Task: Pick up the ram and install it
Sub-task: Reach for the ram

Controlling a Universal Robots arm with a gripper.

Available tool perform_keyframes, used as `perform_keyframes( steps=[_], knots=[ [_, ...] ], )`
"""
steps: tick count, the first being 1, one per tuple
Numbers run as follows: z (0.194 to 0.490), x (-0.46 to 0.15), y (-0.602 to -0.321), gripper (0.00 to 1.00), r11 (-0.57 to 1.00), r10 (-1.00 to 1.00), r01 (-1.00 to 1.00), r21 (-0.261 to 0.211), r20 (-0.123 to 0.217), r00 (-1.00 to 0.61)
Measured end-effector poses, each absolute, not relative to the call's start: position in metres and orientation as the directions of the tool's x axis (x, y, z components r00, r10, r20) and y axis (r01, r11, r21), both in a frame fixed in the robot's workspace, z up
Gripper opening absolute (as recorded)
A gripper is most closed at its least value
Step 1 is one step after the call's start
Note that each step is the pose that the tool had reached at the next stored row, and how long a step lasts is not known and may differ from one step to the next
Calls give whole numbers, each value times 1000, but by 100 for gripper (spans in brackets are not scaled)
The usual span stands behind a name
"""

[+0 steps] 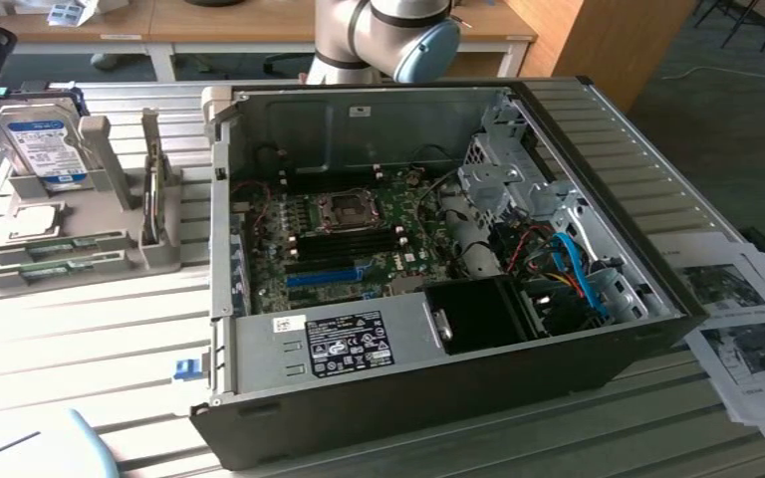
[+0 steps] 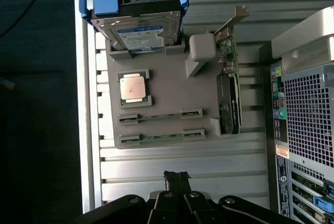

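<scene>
From where I stand, the pick has not yet begun. The pincer point(image 2: 176, 176) hangs pinched shut and empty above the slatted worktop point(image 1: 91, 339), near the side of the grey holder point(image 2: 167, 96) where the ram point(image 2: 159, 115) lies. Two green sticks sit there on edge in parallel grooves, one just beside the other, both untouched. To take one, the pincer would need to part and settle squarely over the thin top edge; a skewed approach could jam against the groove. The open computer case point(image 1: 462, 398) stands near the holder, its motherboard point(image 1: 343, 234) exposed. Printed sheets point(image 1: 748, 329) lie on the exterior view's right. Wooden desks point(image 1: 91, 25) and dark carpet point(image 1: 715, 119) lie beyond.
</scene>
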State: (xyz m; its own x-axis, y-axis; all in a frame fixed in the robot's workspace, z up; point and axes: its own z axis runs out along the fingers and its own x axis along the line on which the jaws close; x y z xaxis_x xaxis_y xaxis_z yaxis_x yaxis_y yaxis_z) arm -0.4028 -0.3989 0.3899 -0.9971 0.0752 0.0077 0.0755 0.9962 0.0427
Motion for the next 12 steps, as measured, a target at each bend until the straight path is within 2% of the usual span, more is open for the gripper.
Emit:
perform_keyframes(
  steps=[12],
  knots=[
    [390,-408,-399,9,996,75,76,43,9,-997]
  ],
)
